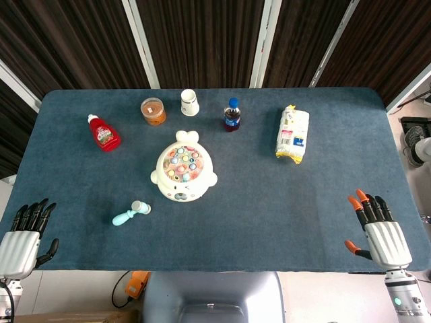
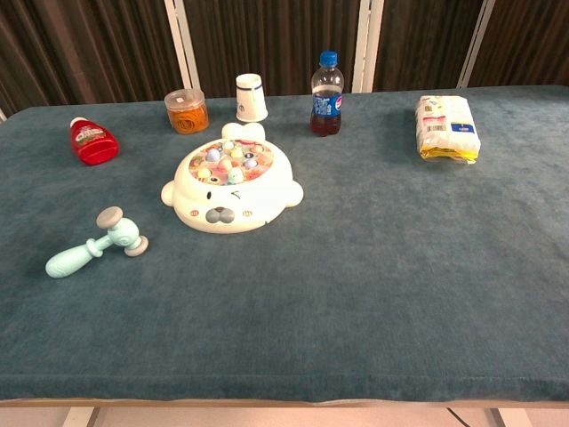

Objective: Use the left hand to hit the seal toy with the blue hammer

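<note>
A dark blue-grey tabletop point(image 1: 269, 222) seen from above and from chest height, with dark curtains behind it. The seal toy point(image 1: 183, 175), a cream-coloured round game with pastel pegs on its top, sits a little left of the tabletop's middle, its face turned toward the near edge. The blue hammer point(image 1: 131, 212), pale blue with a grey-capped head, lies flat on the cloth between the seal toy and the near left corner, well apart from the toy, its handle pointing toward the left edge and its head toward the toy. The left hand point(image 1: 23, 239) hovers at the near left corner, over the table's edge, holding nothing, dark fingers extended and slightly apart; it is well apart from the hammer. The right hand point(image 1: 380, 232), with orange-tipped fingers, hovers at the near right corner, likewise empty with fingers spread. Neither hand shows in the chest view. Along the far edge, from left to right, stand or lie a red squeeze bottle point(image 1: 104, 132) on its side, a clear tub with orange contents point(image 1: 153, 111), a white paper cup point(image 1: 190, 102) upside down, a small cola bottle with a blue cap point(image 1: 232, 115), and a white and yellow packet point(image 1: 293, 134) lying flat toward the far right. As for the task, nothing appears done: the hammer is untouched. The left hand has yet to reach the hammer, grasp its handle, lift it, and strike the toy.
</note>
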{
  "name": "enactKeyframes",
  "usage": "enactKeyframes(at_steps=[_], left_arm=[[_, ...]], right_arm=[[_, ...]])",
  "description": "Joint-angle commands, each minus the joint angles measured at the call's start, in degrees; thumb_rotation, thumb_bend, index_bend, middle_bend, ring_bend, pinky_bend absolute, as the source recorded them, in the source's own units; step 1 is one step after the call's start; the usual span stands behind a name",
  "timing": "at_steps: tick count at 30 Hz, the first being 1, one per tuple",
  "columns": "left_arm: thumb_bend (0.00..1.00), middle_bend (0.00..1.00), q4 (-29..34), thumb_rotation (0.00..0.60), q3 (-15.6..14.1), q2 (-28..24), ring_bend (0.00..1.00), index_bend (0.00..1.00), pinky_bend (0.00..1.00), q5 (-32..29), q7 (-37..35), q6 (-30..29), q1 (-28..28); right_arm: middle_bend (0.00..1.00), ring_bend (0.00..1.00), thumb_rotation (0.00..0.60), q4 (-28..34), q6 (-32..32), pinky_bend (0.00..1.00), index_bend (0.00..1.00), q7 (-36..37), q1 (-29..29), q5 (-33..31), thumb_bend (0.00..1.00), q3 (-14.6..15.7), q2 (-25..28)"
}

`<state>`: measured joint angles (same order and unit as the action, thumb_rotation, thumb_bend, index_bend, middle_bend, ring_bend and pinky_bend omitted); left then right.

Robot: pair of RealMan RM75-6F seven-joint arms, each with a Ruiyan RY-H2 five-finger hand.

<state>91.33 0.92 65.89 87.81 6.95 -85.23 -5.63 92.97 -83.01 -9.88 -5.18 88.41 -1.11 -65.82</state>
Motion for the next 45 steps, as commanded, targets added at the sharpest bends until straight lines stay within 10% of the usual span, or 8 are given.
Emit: enactKeyframes(at_steps=[1,14,31,39,45], left_arm=[[0.39,0.00,0.0,0.600,-0.1,0.1,0.00,0.00,0.02,0.0,0.2,0.1,0.0],[0.37,0.11,-3.2,0.600,0.9,10.3,0.06,0.06,0.10,-0.7,-13.7,4.7,-3.0],[0.37,0.21,-5.3,0.596,8.0,24.4,0.12,0.19,0.10,-17.2,12.7,11.7,-9.9],[0.33,0.23,-7.6,0.436,10.0,28.1,0.12,0.22,0.10,-22.8,16.4,13.1,-11.7],[0.33,0.24,-5.8,0.428,9.9,28.2,0.12,0.22,0.10,-24.4,17.0,14.8,-12.8]], right_arm=[[0.00,0.00,0.600,0.1,-0.1,0.00,0.00,0.1,0.1,0.0,0.23,0.0,0.0],[0.00,0.00,0.600,0.1,-0.3,0.00,0.00,0.9,0.3,-0.2,0.23,-0.1,0.3],[0.00,0.00,0.600,0.0,1.2,0.00,0.00,2.2,-0.3,0.4,0.23,0.5,0.9],[0.00,0.00,0.600,0.0,1.3,0.00,0.00,2.6,-0.3,0.7,0.23,0.7,1.2],[0.00,0.00,0.600,0.0,1.3,0.00,0.00,2.5,-0.3,0.5,0.23,0.7,1.1]])
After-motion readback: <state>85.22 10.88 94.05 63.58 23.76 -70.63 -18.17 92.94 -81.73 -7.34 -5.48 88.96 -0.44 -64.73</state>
